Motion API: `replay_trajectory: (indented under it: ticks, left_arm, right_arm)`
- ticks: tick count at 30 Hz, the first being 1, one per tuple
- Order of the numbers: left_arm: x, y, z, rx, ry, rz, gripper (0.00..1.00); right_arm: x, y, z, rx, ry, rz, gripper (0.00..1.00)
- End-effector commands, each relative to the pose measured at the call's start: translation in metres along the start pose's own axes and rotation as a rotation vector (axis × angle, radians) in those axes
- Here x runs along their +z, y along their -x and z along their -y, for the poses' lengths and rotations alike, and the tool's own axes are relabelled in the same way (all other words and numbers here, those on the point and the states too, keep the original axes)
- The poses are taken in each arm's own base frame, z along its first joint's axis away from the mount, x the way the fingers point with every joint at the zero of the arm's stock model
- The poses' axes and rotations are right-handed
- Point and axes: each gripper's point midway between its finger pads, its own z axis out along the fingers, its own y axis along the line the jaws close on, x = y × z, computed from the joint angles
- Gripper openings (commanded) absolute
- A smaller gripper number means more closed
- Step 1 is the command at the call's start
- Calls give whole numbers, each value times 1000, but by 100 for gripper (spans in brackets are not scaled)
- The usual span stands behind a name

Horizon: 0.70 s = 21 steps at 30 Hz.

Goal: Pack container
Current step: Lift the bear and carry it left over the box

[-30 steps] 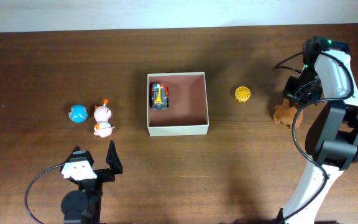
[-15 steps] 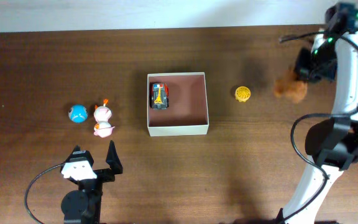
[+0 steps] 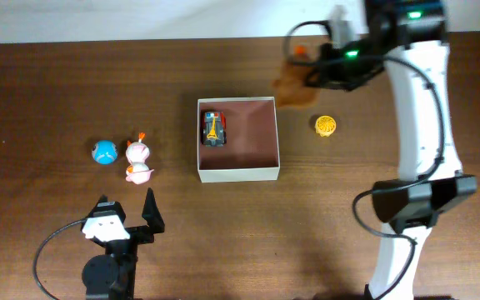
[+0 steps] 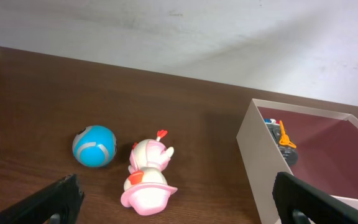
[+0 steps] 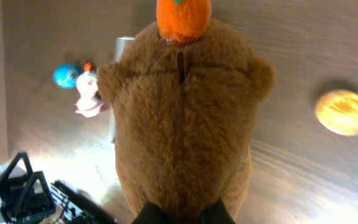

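Observation:
The container [image 3: 238, 173] is a square cream-walled box with a reddish-brown floor at the table's middle; a small toy car [image 3: 213, 127] lies in its left part. My right gripper [image 3: 313, 75] is shut on a brown plush toy [image 3: 293, 87] and holds it in the air just beyond the box's far right corner. In the right wrist view the plush [image 5: 185, 118] fills the frame above the gripper [image 5: 182, 215]. My left gripper [image 3: 128, 218] is open and empty near the front left. The left wrist view shows the box wall [image 4: 260, 163] and the car [image 4: 282, 140].
A yellow ball [image 3: 326, 125] lies right of the box. A blue ball [image 3: 104, 152] and a pink toy figure [image 3: 138, 152] [image 3: 138, 172] lie left of it; the left wrist view shows the ball [image 4: 94, 145] and the pink figure [image 4: 149, 177].
My right arm lifted the brown plush off the table at the far right and swung it left, past the yellow ball, to the box's far right corner. The left arm stayed still.

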Motion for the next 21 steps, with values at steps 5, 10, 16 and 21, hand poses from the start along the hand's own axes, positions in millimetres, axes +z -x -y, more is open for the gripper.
replay_trajectory:
  ticks: [5,10,16,21]
  left_arm:
    - [0,-1,0,15,-6,4,100]
    - [0,0,0,15,-5,4,100]
    - [0,0,0,15,-5,4,100]
    - [0,0,0,15,-5,4,100]
  right_arm:
    - [25,-3,-56,-133,-74,23,5]
    - [61,-5,-53,-136,-194,6,5]
    - [105,-16,-31,-87,-253,-59,5]
    - [132,-42,-9,-48,-283,-162,4]
